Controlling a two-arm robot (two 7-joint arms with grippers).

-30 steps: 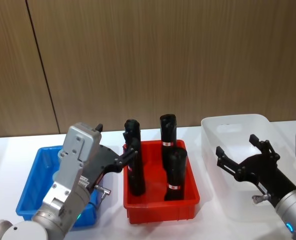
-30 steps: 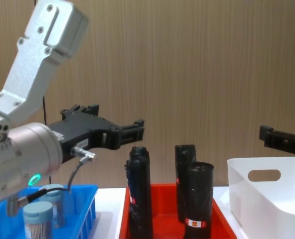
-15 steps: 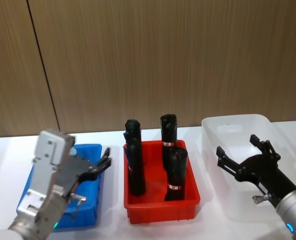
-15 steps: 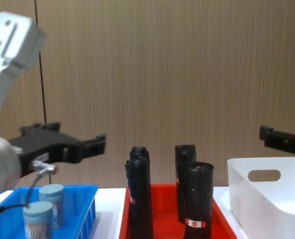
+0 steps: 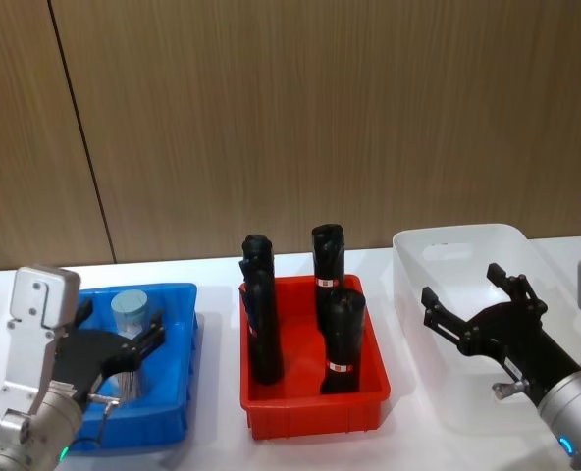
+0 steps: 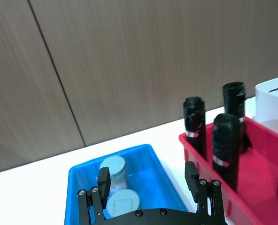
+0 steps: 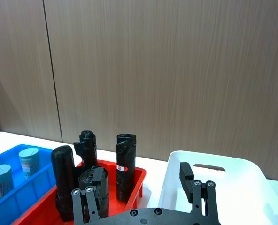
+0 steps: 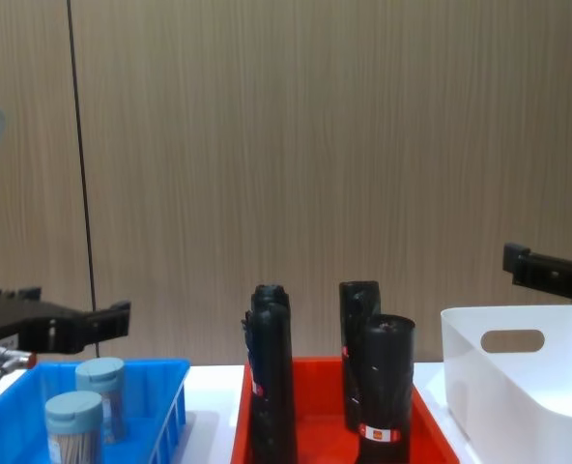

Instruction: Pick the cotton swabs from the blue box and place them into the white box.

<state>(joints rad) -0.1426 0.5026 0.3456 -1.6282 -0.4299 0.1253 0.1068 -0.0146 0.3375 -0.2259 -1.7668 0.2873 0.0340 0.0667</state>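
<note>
Two cotton swabs jars with grey-blue lids stand in the blue box [image 5: 178, 394] at the left. One jar [image 5: 129, 306] sits at the back; the other [image 6: 122, 202] is nearer me. My left gripper [image 5: 124, 351] hovers open just above the blue box, nothing between its fingers [image 6: 103, 180], with the jars below them. At the right stands the white box [image 5: 467, 240]. My right gripper [image 5: 464, 289] hangs open and empty over the white box's near side. The chest view shows both jars [image 8: 100, 382] from the side, with the left gripper [image 8: 93, 324] above them.
A red bin [image 5: 315, 404] holding four tall black cylinders [image 5: 261, 314] stands between the blue and white boxes. The cylinders rise well above the bin rims. A wooden wall closes the back of the white table.
My left gripper has swung left and down, from beside the black cylinders over the red bin to above the blue box. The right arm has stayed still.
</note>
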